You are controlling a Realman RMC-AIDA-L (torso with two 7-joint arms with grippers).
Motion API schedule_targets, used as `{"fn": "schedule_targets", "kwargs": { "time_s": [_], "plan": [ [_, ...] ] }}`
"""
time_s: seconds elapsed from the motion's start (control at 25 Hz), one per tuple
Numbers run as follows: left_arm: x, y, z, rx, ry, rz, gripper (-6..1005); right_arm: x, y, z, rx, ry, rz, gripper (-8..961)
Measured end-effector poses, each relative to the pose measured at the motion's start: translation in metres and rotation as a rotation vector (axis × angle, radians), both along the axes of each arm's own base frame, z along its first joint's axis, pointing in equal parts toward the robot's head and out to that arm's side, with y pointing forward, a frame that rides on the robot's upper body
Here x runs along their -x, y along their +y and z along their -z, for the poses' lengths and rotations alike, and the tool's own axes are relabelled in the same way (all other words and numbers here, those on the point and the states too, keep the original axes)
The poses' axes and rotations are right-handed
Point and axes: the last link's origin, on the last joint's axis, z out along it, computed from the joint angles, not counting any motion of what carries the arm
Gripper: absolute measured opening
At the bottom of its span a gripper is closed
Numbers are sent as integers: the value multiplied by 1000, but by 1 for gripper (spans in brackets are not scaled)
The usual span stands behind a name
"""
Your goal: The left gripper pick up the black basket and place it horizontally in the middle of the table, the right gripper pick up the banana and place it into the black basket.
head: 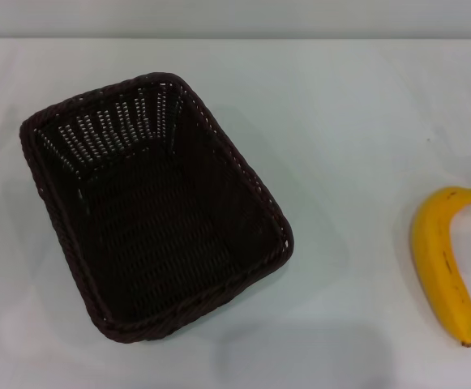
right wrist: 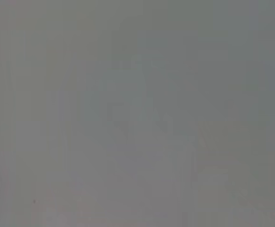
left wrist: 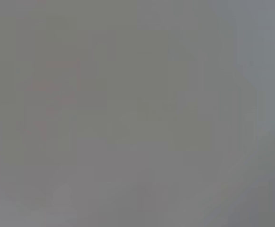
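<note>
Dark woven wicker of the black basket [head: 158,207] is seen left of centre on the table [head: 348,121], set at a slant, its long axis running from far left toward near centre. It sits upright, open side up, and nothing is held inside. White tabletop is seen between it and the banana [head: 444,263], which is laid flat well apart at the right edge, greenish stem end pointed away from the robot and dark tip nearest it, curve bowed toward the basket. Neither the left gripper nor the right gripper is shown in the head view; only grey blur is given by both wrist views, so jaw opening cannot be told, but both grippers hold nothing.
</note>
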Motion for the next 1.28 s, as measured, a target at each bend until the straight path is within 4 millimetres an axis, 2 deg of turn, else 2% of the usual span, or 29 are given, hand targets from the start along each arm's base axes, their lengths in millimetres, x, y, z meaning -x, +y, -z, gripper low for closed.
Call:
{"fn": "schedule_targets", "kwargs": {
  "time_s": [0.12, 0.16, 0.2, 0.32, 0.44, 0.52, 0.64, 0.76, 0.92, 1.12, 1.28],
  "plan": [
    [-19, 24, -20, 187, 75, 48, 862, 1, 1, 0, 0, 0, -3, 857],
    [-19, 24, -20, 187, 75, 48, 863, 1, 1, 0, 0, 0, -4, 857],
    [-38, 43, -35, 343, 150, 73, 863, 2, 2, 0, 0, 0, -6, 857],
    [-65, 63, -50, 490, 262, 108, 863, 4, 4, 0, 2, -1, -13, 858],
    [-97, 82, -60, 606, 396, 158, 862, 6, 6, 1, 6, -1, -17, 858],
    [-116, 92, -59, 667, 488, 190, 861, 7, 8, 2, 9, 1, -20, 858],
    [-133, 101, -53, 750, 629, 216, 858, 10, 11, 5, 16, 6, -26, 858],
    [-141, 105, -37, 826, 765, 232, 857, 13, 13, 6, 18, 7, -32, 858],
    [-152, 109, -11, 860, 833, 272, 858, 11, 11, 6, 18, 8, -26, 857],
    [-153, 105, 8, 891, 863, 310, 849, 10, 10, 9, 26, 15, -20, 857],
    [-143, 101, 20, 914, 871, 289, 842, 10, 10, 9, 25, 15, -21, 857]
  ]
}}
